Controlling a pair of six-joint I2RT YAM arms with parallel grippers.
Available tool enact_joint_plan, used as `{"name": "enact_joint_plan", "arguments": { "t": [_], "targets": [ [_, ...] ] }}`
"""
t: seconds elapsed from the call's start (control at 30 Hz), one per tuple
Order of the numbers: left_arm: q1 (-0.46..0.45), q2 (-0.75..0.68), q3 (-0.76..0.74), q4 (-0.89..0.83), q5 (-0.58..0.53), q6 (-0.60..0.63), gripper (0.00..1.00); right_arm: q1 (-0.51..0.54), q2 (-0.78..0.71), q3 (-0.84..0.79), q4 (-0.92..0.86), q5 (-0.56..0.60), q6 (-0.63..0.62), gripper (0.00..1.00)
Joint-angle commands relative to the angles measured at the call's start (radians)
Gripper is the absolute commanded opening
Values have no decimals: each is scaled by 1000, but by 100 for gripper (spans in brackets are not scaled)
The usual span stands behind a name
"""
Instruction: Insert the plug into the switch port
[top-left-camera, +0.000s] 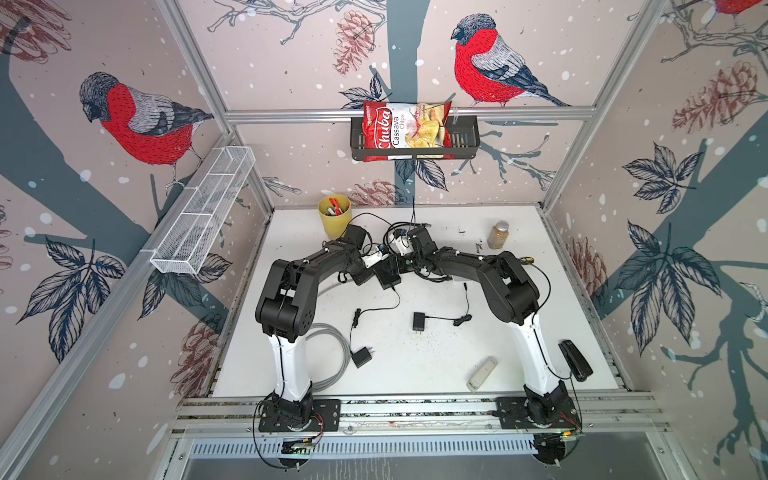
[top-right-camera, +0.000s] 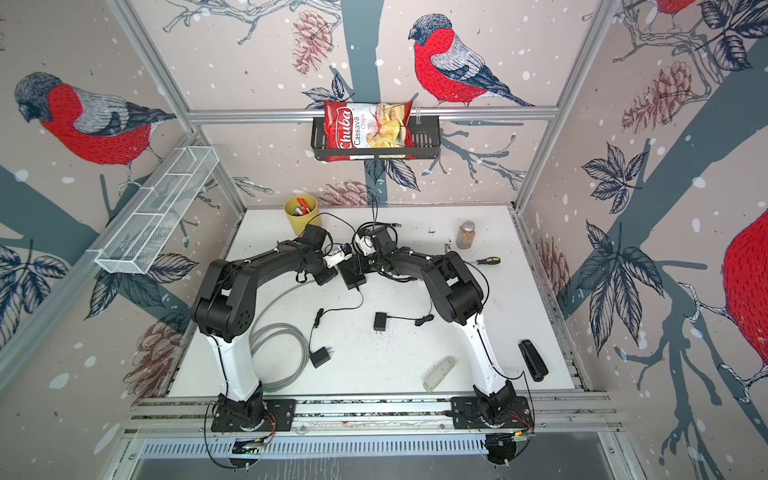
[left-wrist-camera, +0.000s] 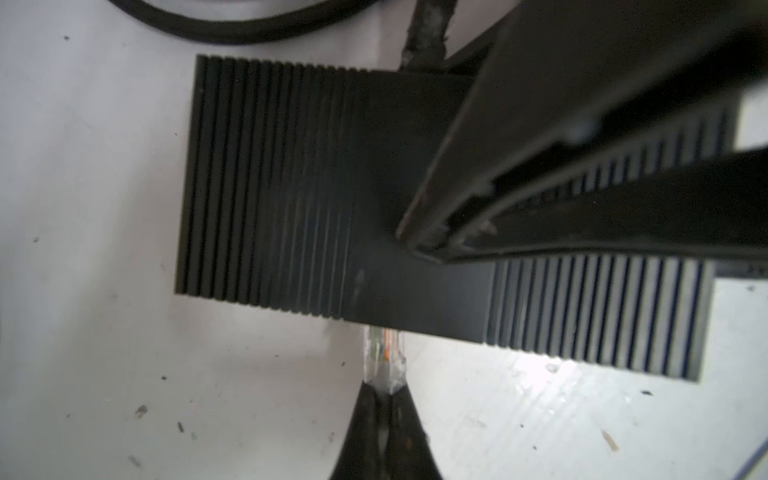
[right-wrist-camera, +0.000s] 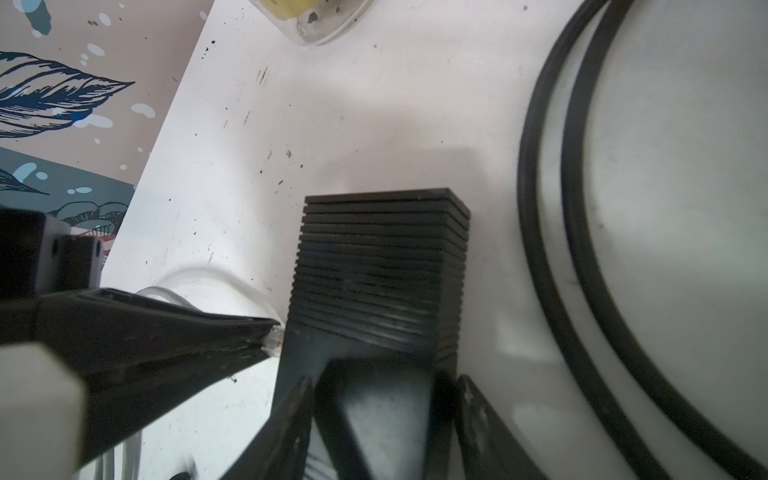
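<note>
The insertion step is in hand. The left end effector is pinched narrow on the rear of the clear plug. The plug's nose meets the left-facing long side of the switch, which lies flat on the table between the two arms, towards the far middle. The port itself is hidden, so I cannot tell how deep the nose has gone, or whether it is only at the mouth.

The right end effector reaches over the switch with one jaw along each side. Whether the jaws actually press on it, I cannot tell.

The plug points right, into the switch. Its long axis runs left to right, about level with the table and close to square to the switch's long side.

The next move, as I judge it, is a short straight push to the right along that axis, with the switch braced so that it does not slide. Any tilt or sideways offset would likely jam the nose against the port's rim.
</note>
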Motion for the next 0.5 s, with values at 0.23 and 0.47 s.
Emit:
{"name": "enact_joint_plan", "arguments": {
  "t": [0.23, 0.47],
  "targets": [
    [-28, 1, -8, 183, 137, 23, 0, 33, 0, -44, -11, -228, -10, 51],
    [-36, -10, -41, 245, 158, 48, 0, 35, -3, -68, 46, -296, -10, 51]
  ]
}}
